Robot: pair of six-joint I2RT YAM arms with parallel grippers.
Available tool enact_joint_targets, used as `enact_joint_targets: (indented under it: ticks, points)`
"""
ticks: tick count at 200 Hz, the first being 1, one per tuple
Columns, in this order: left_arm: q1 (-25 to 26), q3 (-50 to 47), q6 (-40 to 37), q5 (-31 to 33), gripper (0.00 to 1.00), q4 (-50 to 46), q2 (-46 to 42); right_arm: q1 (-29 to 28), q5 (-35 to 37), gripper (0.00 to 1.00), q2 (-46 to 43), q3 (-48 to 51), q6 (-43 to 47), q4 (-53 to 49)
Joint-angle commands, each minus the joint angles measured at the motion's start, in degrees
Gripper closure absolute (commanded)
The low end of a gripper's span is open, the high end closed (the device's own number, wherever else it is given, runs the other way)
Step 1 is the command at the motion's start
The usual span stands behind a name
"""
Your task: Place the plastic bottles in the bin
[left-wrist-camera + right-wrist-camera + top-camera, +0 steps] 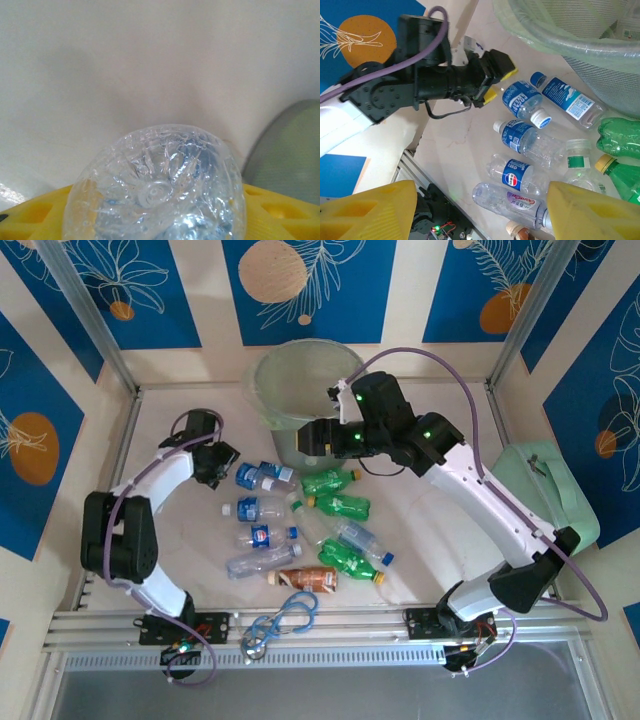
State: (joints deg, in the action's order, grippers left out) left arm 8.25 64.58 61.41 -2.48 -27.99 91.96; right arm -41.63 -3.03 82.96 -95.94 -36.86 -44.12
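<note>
The left gripper lies low over the table; its yellow fingers stand on both sides of the base of a clear bottle with a blue label; whether they press it or only stand beside it, I cannot tell. The bin stands to the right of this gripper, a little farther out. The right gripper hangs just at the near wall of the bin; its jaws are spread wide with nothing between them; below it the other bottles, clear, green and one brown, lie loose on the table beside the bin.
</note>
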Motion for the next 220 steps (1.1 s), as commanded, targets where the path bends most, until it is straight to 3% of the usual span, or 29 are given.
enact_joint_targets:
  ticks: [1, 30, 61, 119, 175, 220]
  points:
    - [-1.04, 1.91, -2.21, 0.15, 0.42, -0.32, -5.69, -0.21, -1.53, 0.31, -1.48, 0.67, -0.67, 0.96]
    - [-2.06, -0.08, -1.78, -3.99, 0.42, 3.63, -12.64, -0.21, -3.38, 0.31, -1.40, 0.76, -0.81, 1.80]
    - [-3.06, -3.23, 0.97, -13.30, 0.43, 12.16, -18.50, -0.26, -6.93, 0.31, -1.22, 0.75, -1.02, 3.35]
    - [-2.72, -11.05, 14.82, -29.30, 0.49, 44.72, -22.69, -0.30, -12.73, 0.32, 0.12, 0.40, -1.76, 5.68]
    - [0.07, -14.30, 29.02, -33.42, 0.51, 75.68, -20.87, 2.26, -21.31, 0.32, 0.54, 2.74, -8.12, 14.08]
    - [3.42, -12.02, 28.90, -35.51, 0.49, 83.08, -19.39, 3.83, -27.58, 0.24, 2.37, 2.19, -14.40, 21.24]
